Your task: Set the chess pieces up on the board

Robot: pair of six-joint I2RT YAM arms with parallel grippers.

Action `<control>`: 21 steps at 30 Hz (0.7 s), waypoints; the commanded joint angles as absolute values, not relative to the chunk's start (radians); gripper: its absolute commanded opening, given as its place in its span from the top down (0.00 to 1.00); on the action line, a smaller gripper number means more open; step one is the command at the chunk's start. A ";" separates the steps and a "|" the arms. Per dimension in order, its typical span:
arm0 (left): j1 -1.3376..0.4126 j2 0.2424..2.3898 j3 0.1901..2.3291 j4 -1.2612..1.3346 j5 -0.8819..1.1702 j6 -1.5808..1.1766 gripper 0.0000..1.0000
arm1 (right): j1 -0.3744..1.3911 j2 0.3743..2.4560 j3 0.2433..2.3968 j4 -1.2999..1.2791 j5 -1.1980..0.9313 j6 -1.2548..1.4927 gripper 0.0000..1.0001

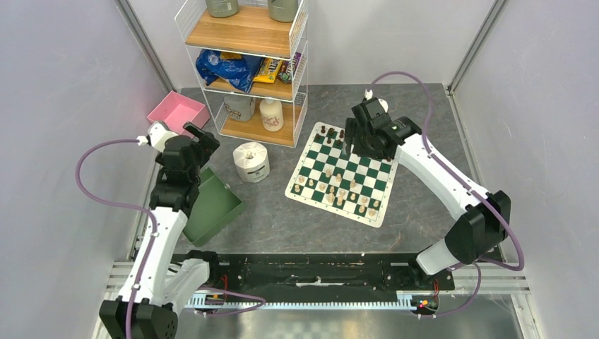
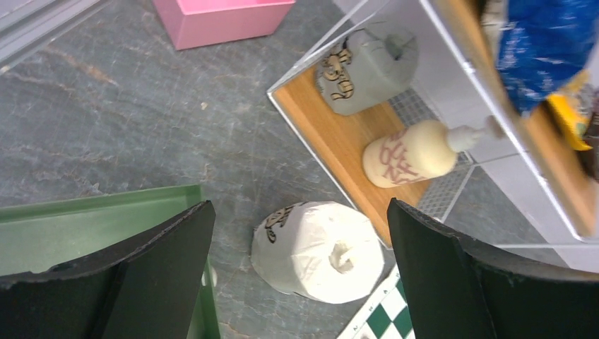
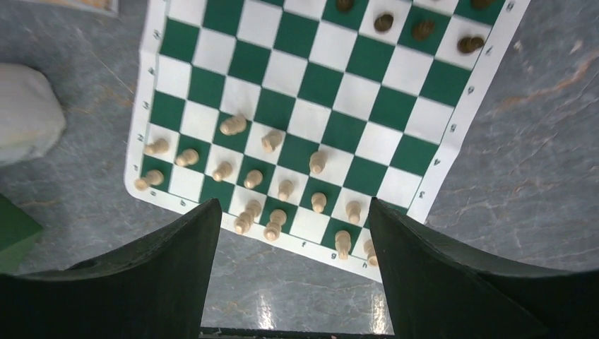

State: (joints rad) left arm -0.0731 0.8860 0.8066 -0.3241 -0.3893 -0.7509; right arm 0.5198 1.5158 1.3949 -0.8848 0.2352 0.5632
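Right gripper point(image 3: 293, 212) over flat green-and-white checkered board point(image 3: 321, 81).
We are finding it and the left gripper point(image 2: 300, 212) released, empty; tiny cream turned chess pieces point(image 3: 318, 162) are standing on the board below, between the right jaws.

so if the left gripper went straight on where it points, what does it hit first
Most likely the toilet roll, straight ahead of the open left gripper; depth is unclear.
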 commanded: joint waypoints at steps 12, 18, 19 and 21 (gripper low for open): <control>-0.067 0.461 0.712 -0.619 -0.273 -0.697 0.00 | 0.512 1.356 1.183 -0.737 0.243 0.658 0.28; -0.066 0.460 0.649 -0.581 -0.218 -0.656 0.00 | 0.511 1.428 1.146 -0.712 0.211 0.654 0.34; -0.066 0.475 0.649 -0.579 -0.218 -0.645 0.00 | 0.512 1.436 1.131 -0.701 0.216 0.658 0.36; -0.066 0.508 0.652 -0.574 -0.212 -0.628 0.00 | 0.512 1.450 1.122 -0.690 0.225 0.660 0.37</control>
State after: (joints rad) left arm -0.0731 0.4564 0.6552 -0.5976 -0.2481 -0.7021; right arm 0.5140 1.4155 1.1545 -0.7475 0.2157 0.6395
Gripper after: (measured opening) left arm 0.994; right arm 0.644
